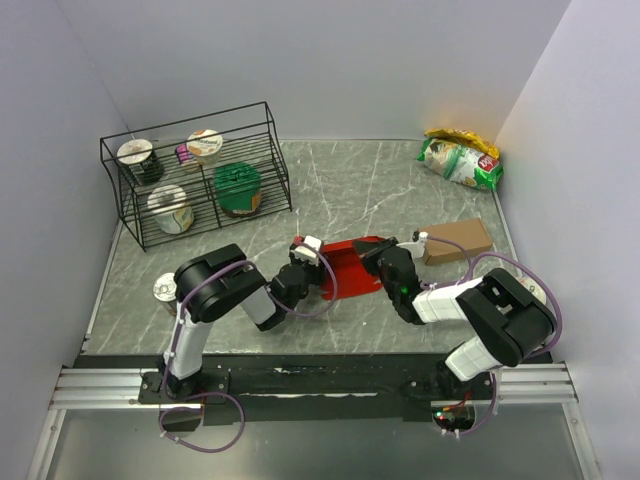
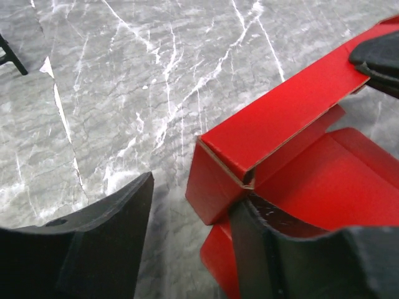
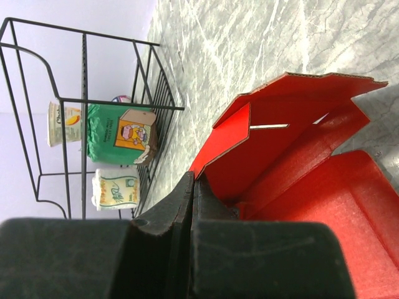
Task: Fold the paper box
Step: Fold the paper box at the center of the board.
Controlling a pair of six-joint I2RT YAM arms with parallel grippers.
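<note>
The red paper box point(image 1: 352, 266) lies partly folded mid-table, between both grippers. In the left wrist view its short end wall point(image 2: 218, 187) stands upright between my left gripper's point(image 2: 193, 218) fingers. The right-hand finger point(image 2: 280, 249) sits inside the box against that wall's corner, while the left-hand finger point(image 2: 106, 243) is well apart from it, so the jaws are open. My right gripper point(image 3: 194, 182) is shut on the thin edge of a raised side wall of the paper box point(image 3: 280, 143), at the box's other end point(image 1: 385, 262).
A black wire rack point(image 1: 195, 175) holding several cups stands at the back left. A plain brown cardboard box point(image 1: 458, 240) lies just right of the arms, a snack bag point(image 1: 460, 160) in the back right corner, and a small can point(image 1: 165, 290) by the left arm.
</note>
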